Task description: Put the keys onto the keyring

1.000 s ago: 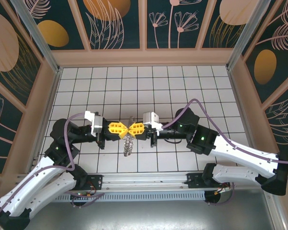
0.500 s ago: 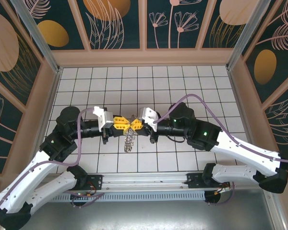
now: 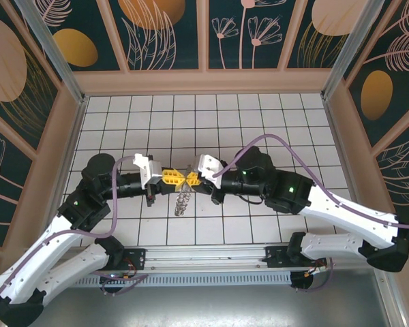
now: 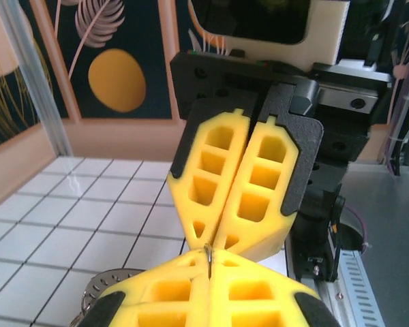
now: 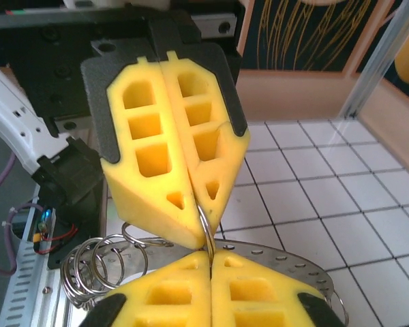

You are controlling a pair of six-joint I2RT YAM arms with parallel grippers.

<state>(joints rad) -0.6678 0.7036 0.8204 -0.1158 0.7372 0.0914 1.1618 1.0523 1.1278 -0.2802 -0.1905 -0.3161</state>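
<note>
My left gripper [image 3: 176, 178] and right gripper [image 3: 189, 179] meet tip to tip over the middle of the tiled floor. Both are shut on one thin wire loop [image 5: 205, 225], which stands up between the two pairs of yellow fingers. In the left wrist view the same wire [image 4: 209, 257] sits in the seam of my left gripper [image 4: 209, 266]. The keyring [image 5: 293, 262], a flat grey ring with holes and wire loops [image 5: 99, 269], hangs under my right gripper [image 5: 210, 259] and dangles in the top view [image 3: 182, 203]. The keys are hidden.
White tiled floor [image 3: 259, 116] is ringed by a low wooden wall [image 3: 204, 82] and aluminium posts. The arms' mounting rail [image 3: 204, 259] runs along the near edge. Purple cables loop above both forearms.
Both arms have swung their elbows back and rolled their wrists, while the pinched spot stayed almost in place. The keyring still hangs beneath the fingertips.
</note>
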